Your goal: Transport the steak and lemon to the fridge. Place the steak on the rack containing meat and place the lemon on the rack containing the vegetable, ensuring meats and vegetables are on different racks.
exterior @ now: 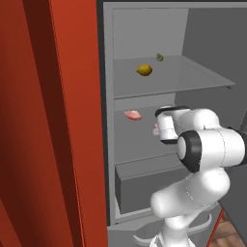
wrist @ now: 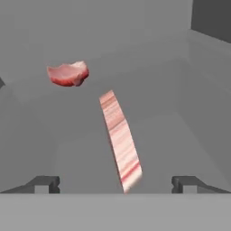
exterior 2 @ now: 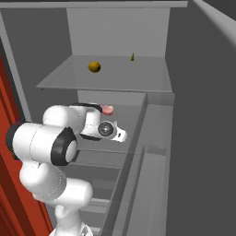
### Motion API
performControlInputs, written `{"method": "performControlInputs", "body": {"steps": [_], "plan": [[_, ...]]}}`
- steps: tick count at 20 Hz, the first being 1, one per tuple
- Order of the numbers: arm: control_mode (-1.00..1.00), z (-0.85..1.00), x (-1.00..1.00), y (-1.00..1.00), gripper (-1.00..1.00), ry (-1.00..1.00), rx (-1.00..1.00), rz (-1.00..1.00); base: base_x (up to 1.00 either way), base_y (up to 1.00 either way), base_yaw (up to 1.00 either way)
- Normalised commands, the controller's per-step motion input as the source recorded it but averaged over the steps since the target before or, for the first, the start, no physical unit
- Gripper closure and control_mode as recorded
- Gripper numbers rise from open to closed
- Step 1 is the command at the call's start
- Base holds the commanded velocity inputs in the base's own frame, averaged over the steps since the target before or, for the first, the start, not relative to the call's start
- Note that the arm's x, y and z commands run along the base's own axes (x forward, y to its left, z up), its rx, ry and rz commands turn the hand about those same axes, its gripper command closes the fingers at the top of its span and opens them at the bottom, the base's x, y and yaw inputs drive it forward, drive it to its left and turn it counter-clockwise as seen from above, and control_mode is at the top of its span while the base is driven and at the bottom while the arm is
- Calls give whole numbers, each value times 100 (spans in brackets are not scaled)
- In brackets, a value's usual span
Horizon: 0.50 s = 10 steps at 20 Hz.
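Inside the open fridge (exterior: pixel 144 29), the robot's gripper (wrist: pixel 115 184) hovers over the rack containing meat (exterior: pixel 140 140), its two dark fingertips (wrist: pixel 45 184) spread wide apart and clasping nothing. The steak (wrist: pixel 119 140) lies on that middle shelf between and just ahead of the tips, seen nearly edge-on in the hand view as a long, narrow, red-and-pale-streaked strip; its long axis runs away from the gripper toward the back of the shelf, the far end leaning slightly left in that view. Whether it lies fully flat or stands tipped on one edge is hard to judge from this angle. Farther back and to the left on the same shelf rests a second pink piece of meat (wrist: pixel 67 73), well apart from the steak.

One shelf up, on the rack containing the vegetable (exterior: pixel 193 77), the lemon (exterior: pixel 144 70) sits near the front left, its pointed ends lying roughly side to side in the left base view. The vegetable (exterior: pixel 159 57), a small light-green lump, rests behind it toward the rear, the two apart. An orange-red panel (exterior: pixel 48 120) flanks the fridge's left side.
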Motion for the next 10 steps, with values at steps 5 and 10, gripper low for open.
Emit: {"method": "performControlInputs", "body": {"steps": [5,10], "plan": [[-100,-1,-100,6,-100,-17,0,-1,0,0,0],[-100,48,-88,19,-100,-2,-2,-11,0,0,0]]}}
